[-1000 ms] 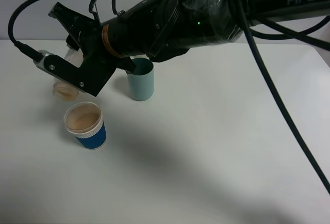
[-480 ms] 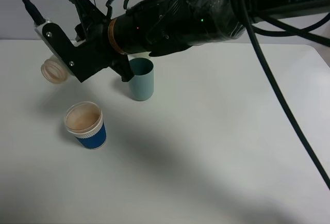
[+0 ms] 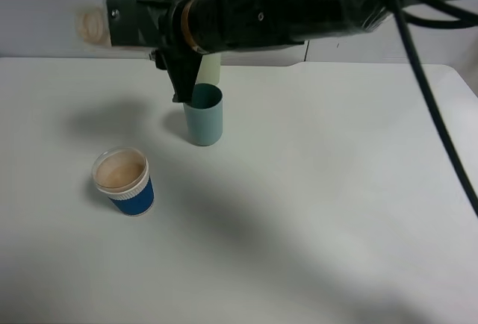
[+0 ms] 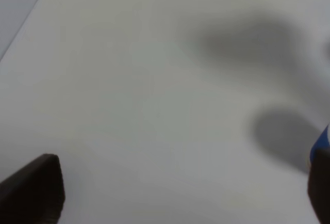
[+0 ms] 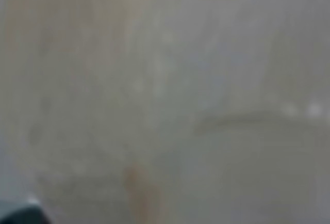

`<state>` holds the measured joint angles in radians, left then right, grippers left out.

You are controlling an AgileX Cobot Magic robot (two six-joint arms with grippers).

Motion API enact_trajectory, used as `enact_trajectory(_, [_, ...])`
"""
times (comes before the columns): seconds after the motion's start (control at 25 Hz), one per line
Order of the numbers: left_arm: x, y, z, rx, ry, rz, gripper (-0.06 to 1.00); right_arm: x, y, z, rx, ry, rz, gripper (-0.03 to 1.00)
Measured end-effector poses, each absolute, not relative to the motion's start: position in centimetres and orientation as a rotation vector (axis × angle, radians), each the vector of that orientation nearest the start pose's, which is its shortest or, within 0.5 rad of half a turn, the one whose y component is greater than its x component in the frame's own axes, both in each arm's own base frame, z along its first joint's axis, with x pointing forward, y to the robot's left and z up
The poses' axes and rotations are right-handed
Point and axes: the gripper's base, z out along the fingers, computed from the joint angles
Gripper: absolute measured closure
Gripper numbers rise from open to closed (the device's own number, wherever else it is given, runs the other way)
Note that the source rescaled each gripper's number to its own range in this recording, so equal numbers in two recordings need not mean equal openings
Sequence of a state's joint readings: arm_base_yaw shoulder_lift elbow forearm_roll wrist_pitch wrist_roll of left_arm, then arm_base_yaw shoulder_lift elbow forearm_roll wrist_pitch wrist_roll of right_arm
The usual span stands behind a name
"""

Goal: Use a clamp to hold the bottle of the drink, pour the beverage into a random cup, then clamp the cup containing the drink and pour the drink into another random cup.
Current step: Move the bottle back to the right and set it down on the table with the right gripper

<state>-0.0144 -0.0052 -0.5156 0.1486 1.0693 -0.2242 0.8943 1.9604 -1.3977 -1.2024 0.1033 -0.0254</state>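
My right gripper [image 3: 106,19], the clamp, reaches across to the far left and is raised high, shut on the bottle of the drink [image 3: 92,27]. Only the bottle's pale round mouth shows past the jaw plate. In the right wrist view the bottle [image 5: 154,100] fills the frame as a pale blur. The blue-and-white cup [image 3: 124,183] stands on the table below, with tan liquid inside. Behind it to the right stands the teal tumbler [image 3: 203,115], just under the arm. My left gripper [image 4: 183,185] hangs open over bare table, with a blue sliver of the cup [image 4: 323,140] beside one finger.
A pale yellow-green tumbler [image 3: 209,69] stands behind the teal one, mostly hidden by the arm. The white table [image 3: 321,204] stretches to the right and front. Black cables hang from the right arm across the right side.
The right gripper has lifted the bottle up and away from its low position near the blue-and-white cup, and turned it as it rose. The cups have not moved.
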Motion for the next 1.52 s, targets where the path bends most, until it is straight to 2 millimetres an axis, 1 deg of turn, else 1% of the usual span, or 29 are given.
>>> enact_trajectory(0.08, [-0.8, 1.2, 28.2, -0.221, 2.011, 0.027, 0.06, 29.7, 33.8, 24.5, -1.704, 1.177, -0.29, 0.97])
enact_trajectory(0.12, [-0.8, 1.2, 28.2, -0.221, 2.011, 0.027, 0.06, 30.3, 32.6, 25.9, -1.611, 1.259, -0.277, 0.97])
enact_trajectory(0.24, [-0.8, 1.2, 28.2, -0.221, 2.011, 0.027, 0.06, 31.1, 30.8, 27.9, -1.464, 1.373, -0.254, 0.97])
enact_trajectory(0.28, [-0.8, 1.2, 28.2, -0.221, 2.011, 0.027, 0.06, 31.1, 30.8, 27.9, -1.464, 1.373, -0.254, 0.97])
enact_trajectory(0.44, [-0.8, 1.2, 28.2, -0.221, 2.011, 0.027, 0.06, 31.6, 29.7, 28.7, -1.375, 1.446, -0.242, 0.97])
enact_trajectory(0.48, [-0.8, 1.2, 28.2, -0.221, 2.011, 0.027, 0.06, 32.0, 28.8, 29.3, -1.291, 1.511, -0.228, 0.97])
enact_trajectory(0.52, [-0.8, 1.2, 28.2, -0.221, 2.011, 0.027, 0.06, 32.1, 28.5, 29.5, -1.257, 1.538, -0.22, 0.97])
enact_trajectory(0.68, [-0.8, 1.2, 28.2, -0.221, 2.011, 0.027, 0.06, 32.5, 27.8, 29.5, -1.189, 1.6, -0.219, 0.97])
enact_trajectory(0.72, [-0.8, 1.2, 28.2, -0.221, 2.011, 0.027, 0.06, 33.1, 27.0, 29.4, -1.12, 1.66, -0.222, 0.97])
enact_trajectory(0.76, [-0.8, 1.2, 28.2, -0.221, 2.011, 0.027, 0.06, 33.1, 27.0, 29.4, -1.12, 1.66, -0.222, 0.97])
enact_trajectory(0.84, [-0.8, 1.2, 28.2, -0.221, 2.011, 0.027, 0.06, 34.2, 25.3, 29.3, -0.984, 1.756, -0.222, 0.97])
enact_trajectory(0.88, [-0.8, 1.2, 28.2, -0.221, 2.011, 0.027, 0.06, 34.2, 25.3, 29.3, -0.984, 1.756, -0.222, 0.97])
enact_trajectory(1.16, [-0.8, 1.2, 28.2, -0.221, 2.011, 0.027, 0.06, 35.2, 23.4, 29.5, -0.824, 1.854, -0.187, 0.97])
enact_trajectory(1.36, [-0.8, 1.2, 28.2, -0.221, 2.011, 0.027, 0.06, 35.3, 22.5, 29.5, -0.782, 1.919, -0.15, 0.97])
enact_trajectory(1.52, [-0.8, 1.2, 28.2, -0.221, 2.011, 0.027, 0.06, 35.5, 21.9, 28.9, -0.809, 1.983, -0.106, 0.97])
